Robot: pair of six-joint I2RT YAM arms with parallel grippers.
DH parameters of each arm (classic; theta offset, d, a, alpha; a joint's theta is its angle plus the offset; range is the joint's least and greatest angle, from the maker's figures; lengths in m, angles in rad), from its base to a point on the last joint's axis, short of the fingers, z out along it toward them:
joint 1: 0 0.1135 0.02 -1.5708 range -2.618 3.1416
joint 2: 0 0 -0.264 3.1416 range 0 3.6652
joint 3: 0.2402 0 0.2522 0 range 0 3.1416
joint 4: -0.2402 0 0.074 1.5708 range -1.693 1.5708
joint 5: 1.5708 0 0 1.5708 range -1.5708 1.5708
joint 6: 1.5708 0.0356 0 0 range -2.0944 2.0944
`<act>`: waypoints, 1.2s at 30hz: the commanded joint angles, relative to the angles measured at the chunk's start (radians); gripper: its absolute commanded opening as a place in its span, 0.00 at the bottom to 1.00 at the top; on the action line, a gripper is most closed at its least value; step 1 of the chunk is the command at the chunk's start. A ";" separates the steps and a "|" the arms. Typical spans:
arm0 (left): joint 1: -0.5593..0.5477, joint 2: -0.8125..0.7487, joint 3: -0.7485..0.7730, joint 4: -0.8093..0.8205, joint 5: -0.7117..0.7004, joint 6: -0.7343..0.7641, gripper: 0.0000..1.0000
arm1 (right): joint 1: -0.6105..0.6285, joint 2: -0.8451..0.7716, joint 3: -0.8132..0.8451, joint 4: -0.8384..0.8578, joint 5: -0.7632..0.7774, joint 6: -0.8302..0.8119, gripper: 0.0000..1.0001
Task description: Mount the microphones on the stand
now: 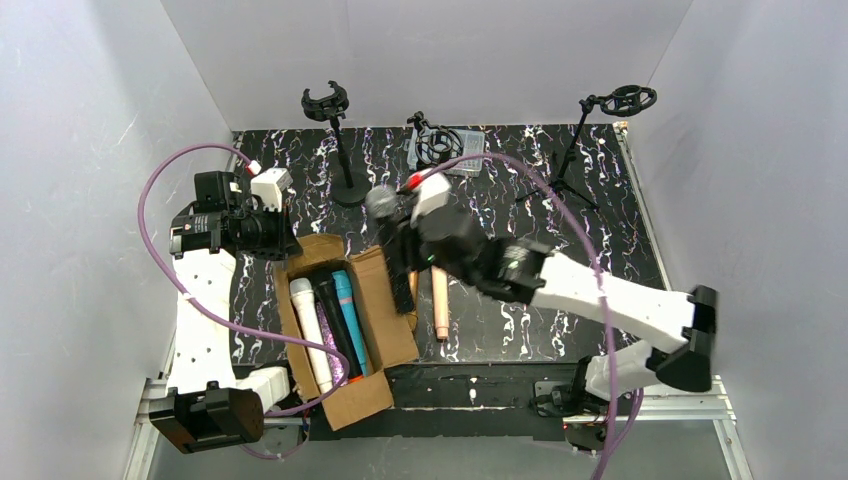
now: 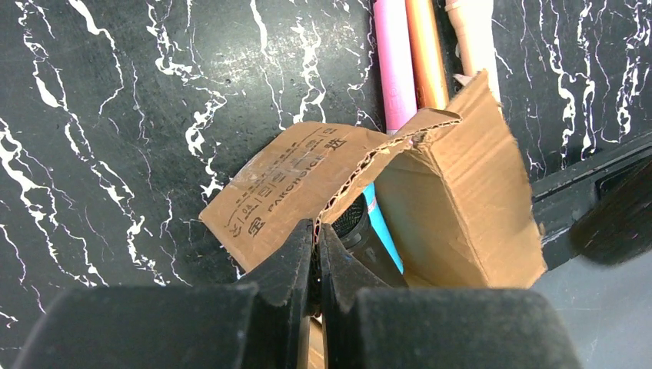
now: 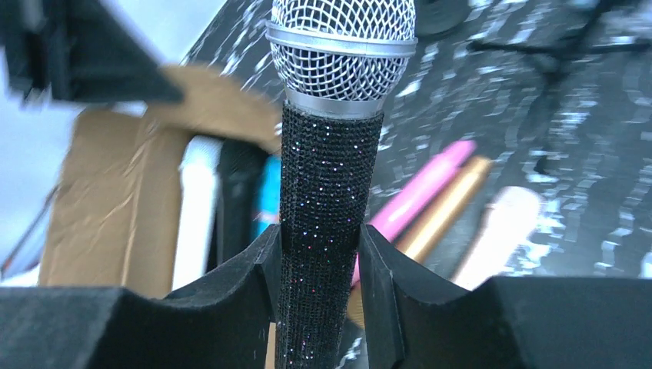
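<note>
At the left edge of the table (image 1: 560,165), the left gripper (image 2: 316,227) has its two fingers pressed together. Its tips are at the torn edge of a flap of the cardboard box (image 2: 454,200); whether they pinch the flap, I cannot tell. The box lies open near the front edge, left of the middle. Inside it, side by side, lie a white microphone (image 1: 310,330), a dark microphone (image 1: 334,322) and a teal microphone (image 1: 350,315). Just right of the box, a pink microphone (image 2: 396,61), a gold microphone (image 2: 427,54) and a peach microphone (image 2: 477,38) lie together on the table. Above them the right gripper (image 3: 319,238) holds a black glitter microphone (image 3: 327,177) by its body between both fingers, and the silver mesh head points to the far edge. Near the far edge, a stand with a round base (image 1: 335,105) is left of the middle. A tripod stand (image 1: 625,100) is at the far right corner.
</note>
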 commanded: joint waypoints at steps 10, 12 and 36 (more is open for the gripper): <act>-0.002 -0.012 0.020 0.015 0.055 -0.018 0.00 | -0.442 -0.218 -0.448 -0.011 -0.105 0.052 0.01; -0.001 -0.015 0.025 0.014 0.057 -0.019 0.00 | -0.463 -0.205 -0.504 0.024 -0.117 0.062 0.01; -0.001 -0.031 0.021 0.012 0.120 -0.011 0.00 | -0.494 0.122 -0.546 0.317 -0.329 0.223 0.29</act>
